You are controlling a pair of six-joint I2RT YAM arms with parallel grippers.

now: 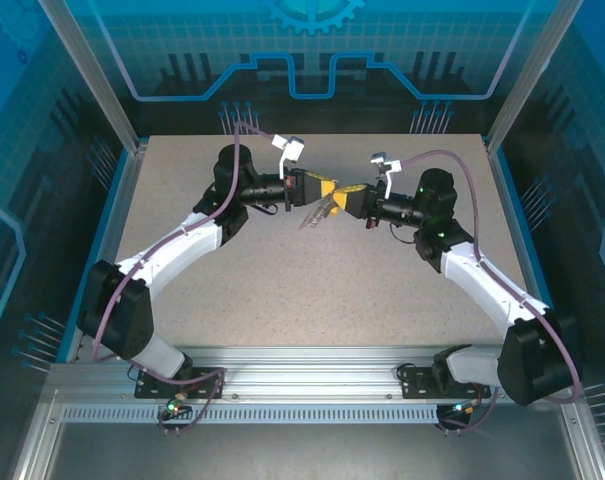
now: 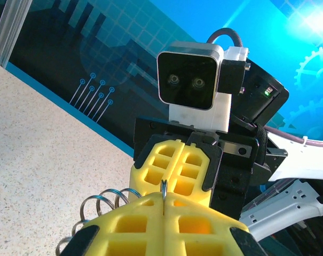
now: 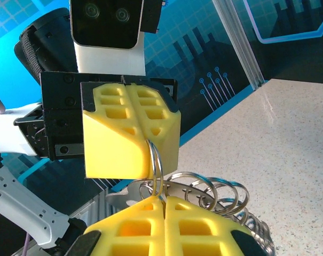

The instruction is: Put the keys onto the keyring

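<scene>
— Where's the keyring (image 3: 156,160)?
— In the air over the table (image 1: 282,290). My left gripper (image 2: 164,204) and right gripper (image 3: 162,207) meet tip to tip, both clamped on one thin ring; silvery loops (image 3: 220,194) dangle below.
— How will it handle?
— Light, stiff and slick, I'd judge. Pinch flat across the wire, or it twists out.

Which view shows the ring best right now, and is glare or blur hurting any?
Right wrist: ring sharp and evenly lit, so the best pick. Left wrist: glare blows out the top right corner, and the ring is seen edge-on as a thin line. Top external: even light, but the ring is tiny and soft.
</scene>
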